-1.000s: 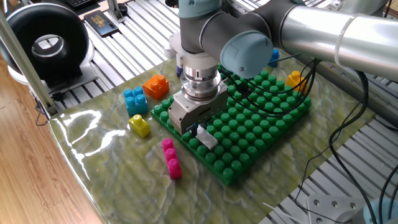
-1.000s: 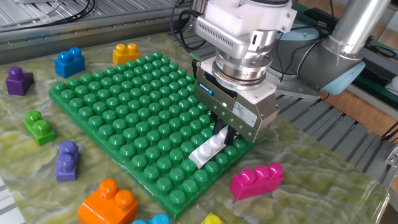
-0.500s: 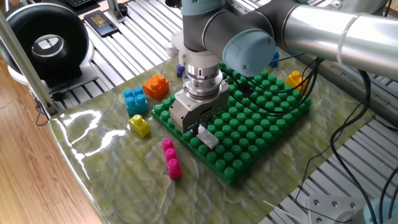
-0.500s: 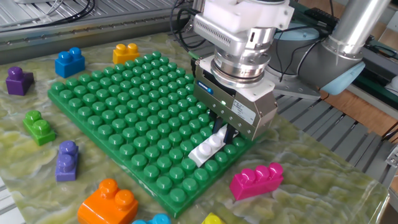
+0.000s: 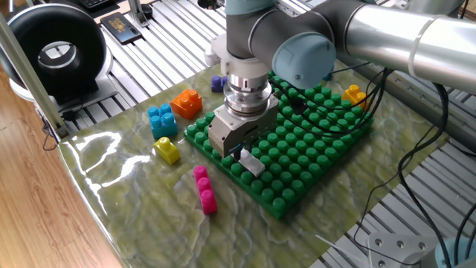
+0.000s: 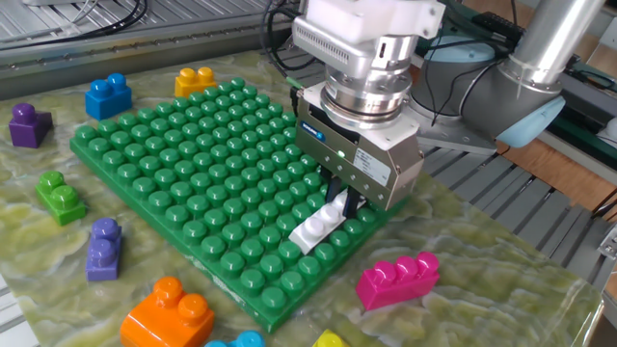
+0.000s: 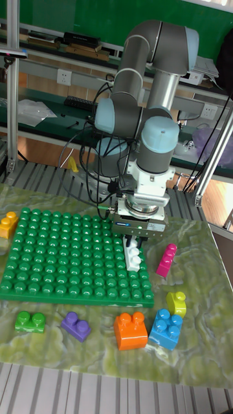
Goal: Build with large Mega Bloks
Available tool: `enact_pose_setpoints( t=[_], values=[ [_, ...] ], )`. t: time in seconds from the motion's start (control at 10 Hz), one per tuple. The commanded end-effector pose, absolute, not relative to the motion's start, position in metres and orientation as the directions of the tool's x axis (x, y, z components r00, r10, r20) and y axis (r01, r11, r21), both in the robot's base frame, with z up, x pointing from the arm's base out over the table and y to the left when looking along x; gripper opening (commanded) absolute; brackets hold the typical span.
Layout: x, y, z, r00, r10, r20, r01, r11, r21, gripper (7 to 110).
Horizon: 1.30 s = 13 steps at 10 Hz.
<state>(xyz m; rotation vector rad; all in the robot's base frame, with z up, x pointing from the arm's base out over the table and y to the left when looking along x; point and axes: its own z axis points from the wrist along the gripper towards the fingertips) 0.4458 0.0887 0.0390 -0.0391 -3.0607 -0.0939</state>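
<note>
My gripper [image 6: 339, 204] points straight down over the near right corner of the big green baseplate [image 6: 183, 183]. Its fingers are shut on one end of the long white brick [image 6: 313, 228], which lies on the plate's studs by the edge. The other fixed view shows the same gripper [image 5: 242, 155] and white brick [image 5: 251, 164], as does the tall view with the gripper [image 7: 134, 246] over the brick [image 7: 133, 255]. A pink brick [image 6: 398, 279] lies loose on the mat just off that corner.
Around the plate lie loose orange [image 6: 167, 313], purple [image 6: 103, 249], lime green [image 6: 60, 197], dark purple [image 6: 29, 125], blue [image 6: 108, 96] and yellow [image 6: 196, 82] bricks. A second yellow [image 5: 167, 150] and a light blue brick [image 5: 161, 120] sit near the mat's corner. Cables hang over the plate's far side.
The gripper has shifted a little sideways, still on the white brick, and the green baseplate has slid slightly along with it. The loose bricks have not moved.
</note>
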Motion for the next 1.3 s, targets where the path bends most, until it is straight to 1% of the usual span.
enact_pose_setpoints(
  t=[0.0,0.2,0.3,0.4,0.7,1.2],
  values=[
    [0.443,0.085,0.039,-0.997,0.017,0.077,0.024,0.995,0.099,7],
    [0.441,0.093,0.040,-0.996,0.017,0.083,0.029,0.989,0.148,7],
    [0.440,0.086,0.040,-0.996,-0.012,0.084,-0.002,0.993,0.122,7],
    [0.439,0.066,0.039,-0.994,-0.065,0.089,-0.061,0.997,0.045,7],
    [0.437,0.069,0.043,-0.990,-0.089,0.111,-0.088,0.996,0.009,7],
    [0.437,0.077,0.044,-0.989,-0.107,0.103,-0.102,0.993,0.058,7]
  ],
)
